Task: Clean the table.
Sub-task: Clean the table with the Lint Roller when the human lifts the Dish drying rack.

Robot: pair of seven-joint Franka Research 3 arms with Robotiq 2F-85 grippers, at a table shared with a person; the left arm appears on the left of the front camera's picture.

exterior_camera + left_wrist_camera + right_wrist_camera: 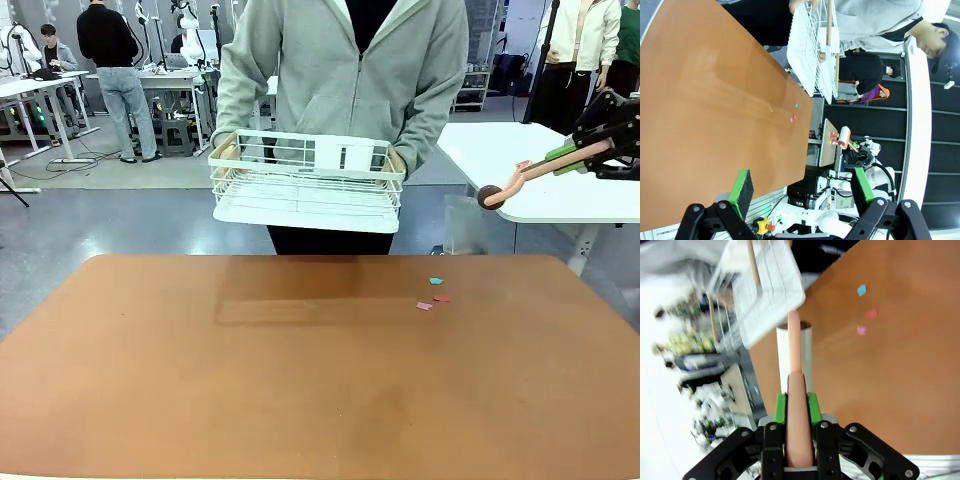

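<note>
Currently: the table (200,380) spans the near part of the front view, its reddish-brown top bare except for three small scraps right of centre near the far edge: teal scrap (436,281), red scrap (441,298), pink scrap (424,306). They lie close together but apart.

Right gripper (565,160): up at the right edge, off the table, above a white table (540,200). Pads clamped on the pink handle of a roller (505,185). In the right wrist view the handle sits between the green pads of the gripper (797,407), and the roller (795,355) points toward the table's far edge, with the scraps off to one side.

Left gripper (802,185): jaws wide apart, nothing between them, hanging above the table's edge in its own wrist view.

Person (340,70) stands at the far side holding a white wire rack (305,185) in both hands, lifted clear above the far edge.
</note>
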